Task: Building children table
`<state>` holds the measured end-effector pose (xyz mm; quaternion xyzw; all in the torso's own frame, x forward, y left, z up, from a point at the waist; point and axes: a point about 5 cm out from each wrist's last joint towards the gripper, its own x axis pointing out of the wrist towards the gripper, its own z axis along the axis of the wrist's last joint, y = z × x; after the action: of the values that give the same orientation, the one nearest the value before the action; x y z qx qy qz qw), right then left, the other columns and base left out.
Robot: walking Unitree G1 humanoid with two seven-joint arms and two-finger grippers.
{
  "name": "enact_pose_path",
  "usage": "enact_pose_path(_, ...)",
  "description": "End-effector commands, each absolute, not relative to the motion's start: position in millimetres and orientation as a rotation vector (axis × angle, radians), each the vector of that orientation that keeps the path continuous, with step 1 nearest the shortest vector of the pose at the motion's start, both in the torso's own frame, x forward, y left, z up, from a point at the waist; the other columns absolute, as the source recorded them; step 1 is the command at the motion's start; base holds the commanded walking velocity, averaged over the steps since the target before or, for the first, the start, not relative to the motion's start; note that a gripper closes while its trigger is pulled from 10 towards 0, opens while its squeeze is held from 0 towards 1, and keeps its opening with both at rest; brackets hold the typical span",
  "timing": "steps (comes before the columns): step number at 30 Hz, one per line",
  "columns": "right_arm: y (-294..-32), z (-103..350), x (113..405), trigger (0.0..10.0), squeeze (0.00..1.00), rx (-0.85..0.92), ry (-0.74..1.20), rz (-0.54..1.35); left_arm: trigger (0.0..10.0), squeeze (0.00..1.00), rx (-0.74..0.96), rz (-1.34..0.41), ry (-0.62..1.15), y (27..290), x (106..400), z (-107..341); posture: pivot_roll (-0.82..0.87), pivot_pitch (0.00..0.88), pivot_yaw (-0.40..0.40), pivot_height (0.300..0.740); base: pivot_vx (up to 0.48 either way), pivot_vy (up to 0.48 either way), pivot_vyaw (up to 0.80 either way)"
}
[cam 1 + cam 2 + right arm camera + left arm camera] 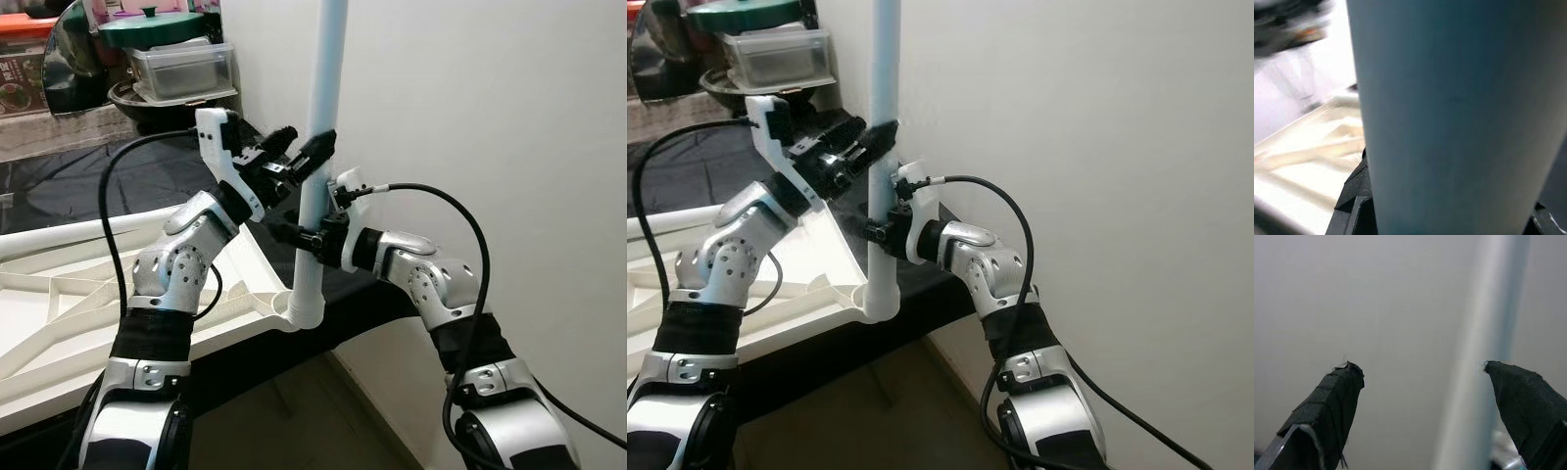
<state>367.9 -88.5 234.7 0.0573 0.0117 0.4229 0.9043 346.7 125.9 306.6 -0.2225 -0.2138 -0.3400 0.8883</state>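
Left eye view has the leg (321,147) standing upright, long axis vertical, its foot seated in the corner socket (306,311) of the upside-down tabletop (59,294). So any push or twist has to run along that vertical line. Right gripper (306,233) is clamped round the leg lower down, close above the socket, so it's the nearer one. Left gripper (299,149) sits higher, fingers (1327,401) spread wide with the leg beyond one of them, not squeezing as far as I can tell.

smooth matt pale-blue plastic table leg (319,147), white plastic tabletop (59,294), matt black taped fingers (1332,401)
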Motion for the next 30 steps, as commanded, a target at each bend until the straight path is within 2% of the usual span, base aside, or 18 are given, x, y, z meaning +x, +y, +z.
enact_pose_path(1,-103.5,229.5,373.4,0.0,0.0,0.118,0.017,0.777,10.0,0.0,-0.481,-0.685,-0.443,131.2,344.0,305.8,0.01,0.0,-0.039,0.74,0.0,0.0,0.0)
enact_pose_path(3,-123.1,226.0,383.5,0.0,0.0,0.1,0.005,0.605,10.0,0.0,-0.515,-0.667,-0.443,132.5,339.1,302.9,0.01,0.0,-0.041,0.74,0.0,0.0,0.0)
enact_pose_path(4,-123.1,226.0,383.5,0.0,0.0,0.1,0.005,0.605,10.0,0.0,-0.515,-0.667,-0.443,132.5,339.1,302.9,0.01,0.0,-0.041,0.74,0.0,0.0,0.0)
enact_pose_path(5,-133.0,227.9,387.1,8.6,0.0,0.069,-0.024,0.52,10.0,0.0,-0.532,-0.655,-0.433,132.8,336.4,297.7,0.01,0.0,-0.041,0.74,0.0,0.0,0.0)
enact_pose_path(6,-133.0,227.9,387.1,8.6,0.0,0.069,-0.024,0.52,10.0,0.0,-0.532,-0.655,-0.433,132.8,336.4,297.7,0.01,0.0,-0.041,0.74,0.0,0.0,0.0)
enact_pose_path(7,-141.6,232.3,389.0,10.0,0.0,0.042,-0.062,0.447,10.0,0.0,-0.558,-0.646,-0.411,132.4,332.6,289.7,0.01,0.0,-0.042,0.74,0.0,0.0,0.0)
enact_pose_path(8,-141.6,232.3,389.0,10.0,0.0,0.042,-0.062,0.447,10.0,0.0,-0.558,-0.646,-0.411,132.4,332.6,289.7,0.01,0.0,-0.042,0.74,0.0,0.0,0.0)
enact_pose_path(10,-155.8,251.8,383.2,10.0,0.0,-0.061,-0.218,0.283,10.0,0.0,-0.464,-0.573,-0.332,129.4,315.9,256.1,0.01,0.0,-0.042,0.74,0.0,0.0,0.0)
enact_pose_path(14,-157.3,256.2,379.6,10.0,0.0,-0.078,-0.265,0.258,10.0,0.0,-0.439,-0.552,-0.306,128.6,310.6,246.8,0.01,0.0,-0.042,0.74,0.0,0.0,0.0)
enact_pose_path(16,-161.1,260.4,371.3,10.0,0.0,-0.024,-0.338,0.221,10.0,0.0,-0.412,-0.441,-0.259,130.9,298.4,223.8,0.01,0.0,-0.041,0.74,0.0,0.0,0.0)
enact_pose_path(21,-150.5,247.0,351.5,10.0,0.0,-0.014,-0.329,0.337,10.0,0.0,-0.355,-0.349,-0.147,131.7,275.7,189.4,0.01,0.0,-0.039,0.74,0.0,0.0,0.0)
enact_pose_path(27,-142.2,224.1,336.1,10.0,0.0,0.071,-0.306,0.335,10.0,0.0,-0.301,-0.253,-0.017,127.5,242.4,155.0,0.02,0.0,-0.05,0.74,0.0,0.0,0.8)
enact_pose_path(30,-141.0,222.4,334.0,10.0,0.0,0.076,-0.307,0.335,10.0,0.0,-0.295,-0.246,-0.002,126.4,239.0,151.4,0.02,0.0,-0.049,0.74,0.0,0.0,0.8)
